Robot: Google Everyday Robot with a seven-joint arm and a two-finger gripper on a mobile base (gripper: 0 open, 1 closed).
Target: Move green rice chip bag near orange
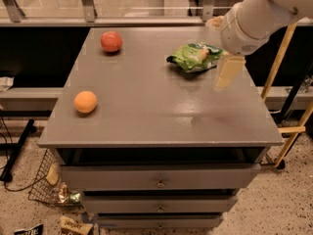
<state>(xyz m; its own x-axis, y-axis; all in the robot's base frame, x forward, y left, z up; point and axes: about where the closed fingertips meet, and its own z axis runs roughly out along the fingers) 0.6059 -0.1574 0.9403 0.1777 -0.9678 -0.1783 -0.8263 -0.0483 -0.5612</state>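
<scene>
The green rice chip bag (194, 57) lies crinkled on the far right part of the grey table top (161, 111). The orange (85, 102), pale and round, sits near the table's left edge, toward the front. My gripper (227, 73) hangs from the white arm (254, 16) that comes in from the upper right. It is above the table's right side, just right of the bag and slightly nearer the front, and holds nothing that I can see.
A redder round fruit (111, 41) sits at the far left of the table. Drawers (160, 182) are under the top. A wire basket (49, 182) and litter lie on the floor at left. A yellow frame (289, 130) stands at right.
</scene>
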